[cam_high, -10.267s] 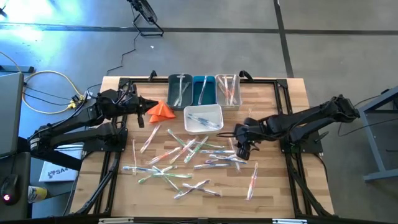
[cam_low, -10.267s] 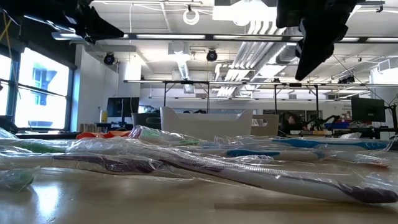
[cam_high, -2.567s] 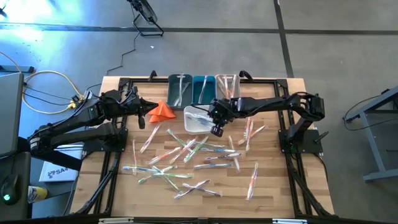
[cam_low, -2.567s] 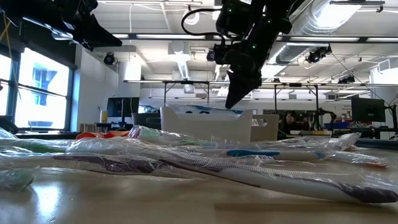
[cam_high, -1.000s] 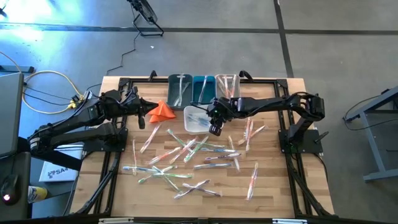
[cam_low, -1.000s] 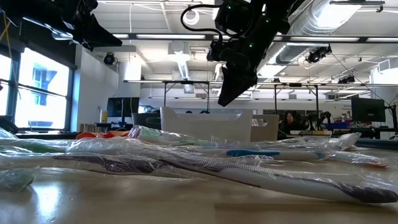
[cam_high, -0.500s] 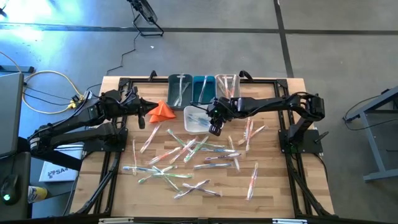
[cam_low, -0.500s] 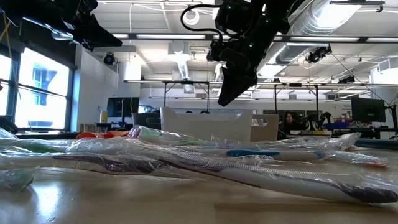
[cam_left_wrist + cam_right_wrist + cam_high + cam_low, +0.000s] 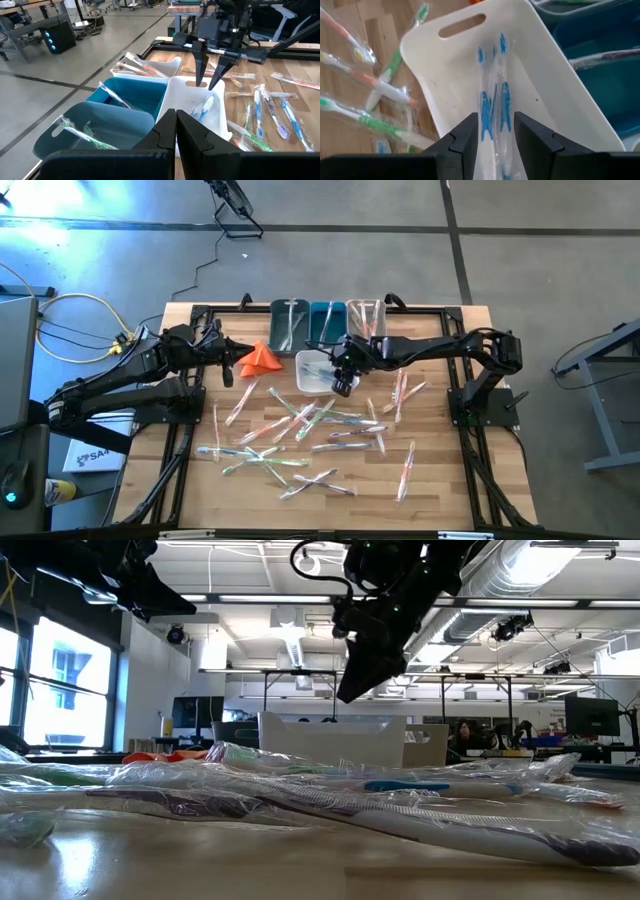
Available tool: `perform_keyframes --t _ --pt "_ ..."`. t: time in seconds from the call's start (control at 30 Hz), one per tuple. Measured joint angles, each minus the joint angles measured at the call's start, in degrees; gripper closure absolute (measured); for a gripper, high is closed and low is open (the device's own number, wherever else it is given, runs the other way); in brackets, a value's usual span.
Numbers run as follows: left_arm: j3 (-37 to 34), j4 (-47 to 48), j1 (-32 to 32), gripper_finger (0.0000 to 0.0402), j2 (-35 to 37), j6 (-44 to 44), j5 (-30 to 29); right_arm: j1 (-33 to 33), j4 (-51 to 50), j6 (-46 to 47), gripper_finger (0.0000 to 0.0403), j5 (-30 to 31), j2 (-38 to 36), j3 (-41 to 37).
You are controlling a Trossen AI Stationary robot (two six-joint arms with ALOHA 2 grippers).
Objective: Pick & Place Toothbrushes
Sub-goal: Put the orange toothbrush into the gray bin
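Wood-slat bench (image 9: pixel 440 480) on a grey shop floor; open workshop visible behind in the low view.

Nearest me: loose toothbrushes (image 9: pixel 290 430) in clear wrappers, scattered over the bench's middle and front. I see green, blue and orange handles.

Further back: white bin (image 9: pixel 325 370) with blue-handled brushes (image 9: pixel 492 100) lying lengthwise in it. My right hand (image 9: pixel 343 383) hangs just over this bin's front edge, jaws apart, nothing between them. I read this as the drop step done.

Back row: two teal bins (image 9: pixel 308 325) and a clear bin (image 9: pixel 366 326), each holding at least one brush. Orange cloth (image 9: pixel 260 357) sits left of the white bin.

My left hand (image 9: pixel 222 370) is parked near the cloth, jaws closed on nothing.

Next move, as I judge it: swing the right hand forward to the pile, pick one brush lying clear of its neighbours and line the jaws across its handle.

Writing: a label on a box left of the bench, too small to read.
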State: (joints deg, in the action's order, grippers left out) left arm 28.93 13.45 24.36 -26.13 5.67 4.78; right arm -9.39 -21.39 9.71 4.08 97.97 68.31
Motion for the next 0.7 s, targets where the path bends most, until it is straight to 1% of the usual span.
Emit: perform_keyframes --t 0.27,0.7 --pt "0.0 0.0 0.0 0.0394 0.0 0.0 0.0 0.0 -1.5 1.0 0.0284 0.0 -0.9 0.0" --pt "0.0 0.0 0.0 0.0394 0.0 0.0 0.3 0.1 -5.9 1.2 0.0284 0.4 -8.5 0.0"
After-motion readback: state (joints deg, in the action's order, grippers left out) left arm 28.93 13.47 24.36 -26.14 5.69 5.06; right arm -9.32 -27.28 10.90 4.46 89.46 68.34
